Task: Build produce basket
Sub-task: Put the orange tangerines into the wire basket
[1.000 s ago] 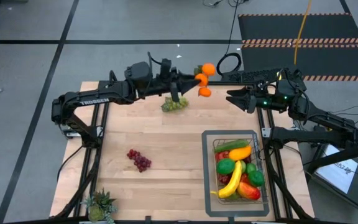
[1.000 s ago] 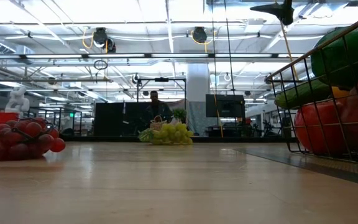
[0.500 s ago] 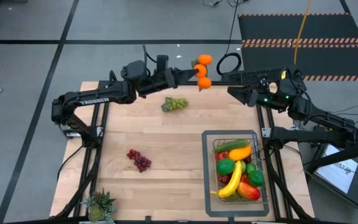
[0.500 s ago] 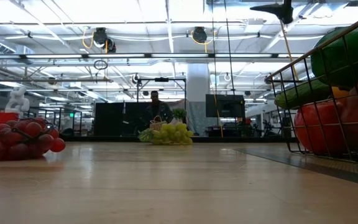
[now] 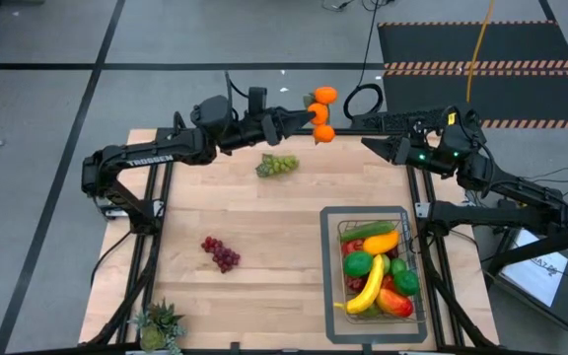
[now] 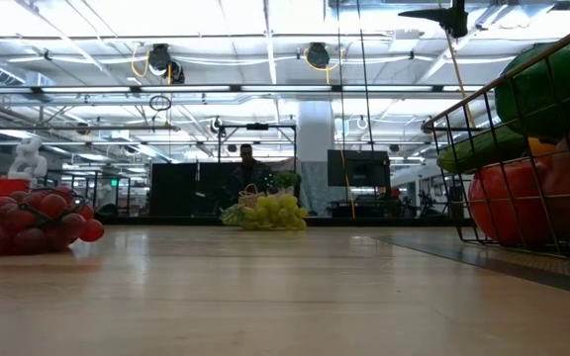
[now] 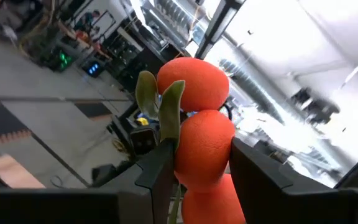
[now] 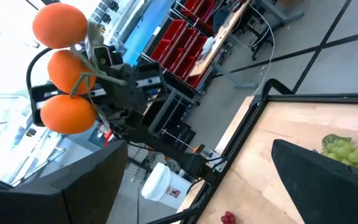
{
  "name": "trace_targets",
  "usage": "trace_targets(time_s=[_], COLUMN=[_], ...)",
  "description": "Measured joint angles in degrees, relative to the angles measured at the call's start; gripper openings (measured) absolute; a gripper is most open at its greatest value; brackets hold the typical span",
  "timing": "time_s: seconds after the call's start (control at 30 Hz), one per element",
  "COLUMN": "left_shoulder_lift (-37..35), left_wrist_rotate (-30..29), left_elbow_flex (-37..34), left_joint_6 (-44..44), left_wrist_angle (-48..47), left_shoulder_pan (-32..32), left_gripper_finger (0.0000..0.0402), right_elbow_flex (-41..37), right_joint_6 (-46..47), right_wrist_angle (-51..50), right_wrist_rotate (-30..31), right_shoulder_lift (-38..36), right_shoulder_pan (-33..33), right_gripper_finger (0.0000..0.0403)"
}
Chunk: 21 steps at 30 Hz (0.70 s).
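— What's changed for you since a second ago?

— Your left gripper [image 5: 302,118] has risen a little, still up past the table's far edge. It pinches a stem of three oranges [image 5: 320,112]; in the left wrist view both fingers [image 7: 160,163] press the middle orange [image 7: 202,146].

— How do the arms sit?

— You see the left arm stretched level along the far edge, wrist turned so the oranges stack one above another. Your right gripper [image 5: 381,148] faces it from just beside, fingers spread wide and holding nothing.

— And the rest?

— Green grapes lie near the far edge, red grapes [image 5: 221,252] well apart at the left. The basket [image 5: 412,258] sits front right on a grey tray [image 5: 331,286] with banana [image 5: 367,286], mango [image 5: 382,241] and more piled in.

— Anything you can't read?

— Lower fruit in the basket is hidden. The low view shows only a bit of your right gripper, and cuts the basket [image 6: 443,168] off at its edge.
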Motion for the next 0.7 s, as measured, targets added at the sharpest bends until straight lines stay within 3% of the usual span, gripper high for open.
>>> trace_targets(time_s=[0.37, 0.7], left_shoulder_lift=[0.0, 0.0], left_wrist_rotate=[0.0, 0.2], left_elbow_flex=[0.0, 0.0], left_joint_6=[22.4, 53.2], left_wrist_angle=[0.2, 0.4], left_shoulder_pan=[-0.4, -1.5], left_gripper_finger=[0.0145, 0.0145], right_elbow_flex=[0.0, 0.0], right_joint_6=[-4.4, -16.2], right_wrist_angle=[0.0, 0.3], right_wrist_rotate=[-0.6, -4.6], right_shoulder_lift=[0.0, 0.0], right_shoulder_pan=[0.0, 0.0], right_gripper_finger=[0.0392, 0.0392])
